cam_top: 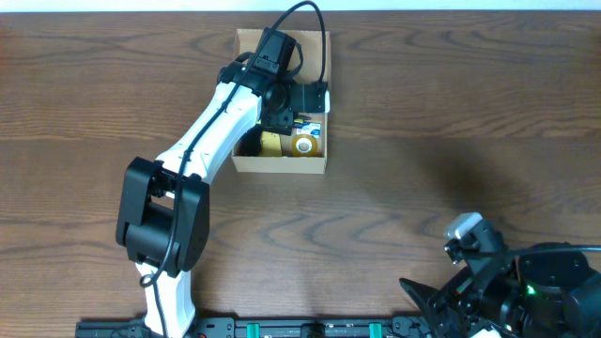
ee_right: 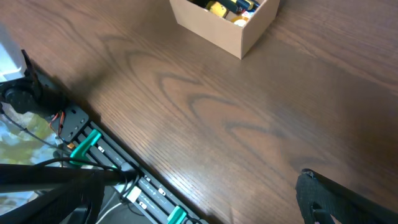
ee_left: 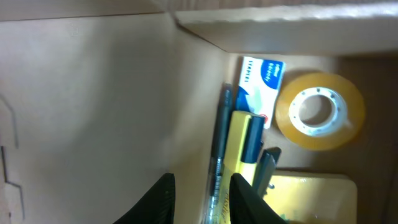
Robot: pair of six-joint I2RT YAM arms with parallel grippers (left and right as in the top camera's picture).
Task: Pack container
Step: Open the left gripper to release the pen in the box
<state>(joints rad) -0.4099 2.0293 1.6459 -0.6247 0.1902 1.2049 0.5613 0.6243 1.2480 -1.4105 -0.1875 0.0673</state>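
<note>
The container point(cam_top: 246, 161) is a tan cardboard box at the back of the table, its lid open. It also shows at the top of the right wrist view, container point(ee_right: 236, 34). My left gripper point(ee_left: 205, 196) reaches down inside it, jaws a little apart, closing, gripping nothing. A dark pen point(ee_left: 217, 149) lies on the box floor between the fingertips, close to the right one. Beside it lie a yellow marker point(ee_left: 239, 140), a blue-and-white staples box point(ee_left: 261, 84), a tape roll point(ee_left: 320, 111) and a yellow pad point(ee_left: 311, 199). My right gripper point(cam_top: 420, 305) is open and empty at the front right.
The box's open lid is close beside my left fingers. The left arm point(cam_top: 202, 141) stretches from the front left to the box. A rail with green clips point(ee_right: 93, 146) and cables runs along the table's front edge.
</note>
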